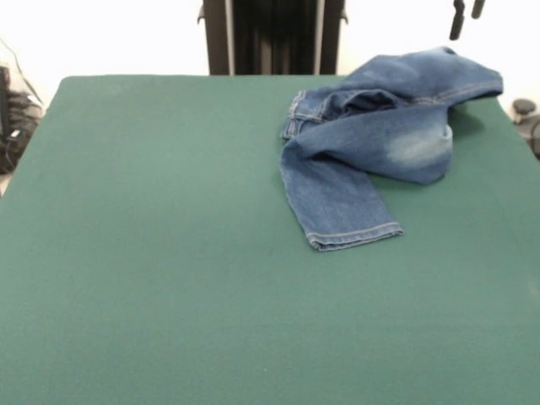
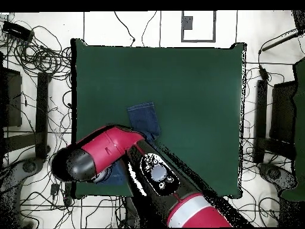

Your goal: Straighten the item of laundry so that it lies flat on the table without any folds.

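Jeans (image 1: 380, 139) bunched w/ one leg folded over on counter (image 1: 169, 253); my claw (image 1: 467, 17) above, can't tell if apart. Next: grab top leg, pull flat.

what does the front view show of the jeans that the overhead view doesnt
Only the front view shows most of the jeans: the gathered waistband, a faded pale patch, one leg folded across the other, and one hem toward the camera. It also shows the claw as dark tips at the top edge, above the jeans; open or shut is unclear.

Only the overhead view shows the red and black arm, which covers most of the garment, and the cables on the floor.

Both show the green table and one straight blue leg with its hem.
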Available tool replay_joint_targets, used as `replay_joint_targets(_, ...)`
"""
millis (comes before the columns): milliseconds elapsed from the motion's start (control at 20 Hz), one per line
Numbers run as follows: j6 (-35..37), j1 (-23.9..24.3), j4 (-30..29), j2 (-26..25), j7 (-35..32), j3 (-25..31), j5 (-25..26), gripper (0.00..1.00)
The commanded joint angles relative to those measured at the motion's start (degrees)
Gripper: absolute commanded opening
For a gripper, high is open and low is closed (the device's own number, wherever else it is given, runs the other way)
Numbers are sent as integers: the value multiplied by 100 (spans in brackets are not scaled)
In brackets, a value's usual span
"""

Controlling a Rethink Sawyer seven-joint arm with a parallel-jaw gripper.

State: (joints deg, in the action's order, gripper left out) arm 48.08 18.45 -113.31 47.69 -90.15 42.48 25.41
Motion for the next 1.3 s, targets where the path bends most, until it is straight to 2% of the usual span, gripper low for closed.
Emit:
replay_joint_targets(50, -3, -164, 667, -217, 360, -27, 482, 100)
replay_joint_targets(150, 66, -152, 712, -254, 510, -28, 643, 100)
replay_joint_targets(200, -138, -92, 784, -320, 594, 59, 700, 100)
replay_joint_targets(350, 256, 49, 922, -322, 1137, 215, 791, 100)
replay_joint_targets(500, 549, 311, 1300, -549, 2102, 464, 1030, 100)
replay_joint_targets(750, 1265, 874, 1476, -546, 3629, 1070, 1006, 100)
replay_joint_targets(1050, 1969, 1407, 1204, -299, 4641, 1433, 1021, 100)
replay_joint_targets(1300, 1881, 1613, 1068, -528, 4995, 1402, 1251, 100)
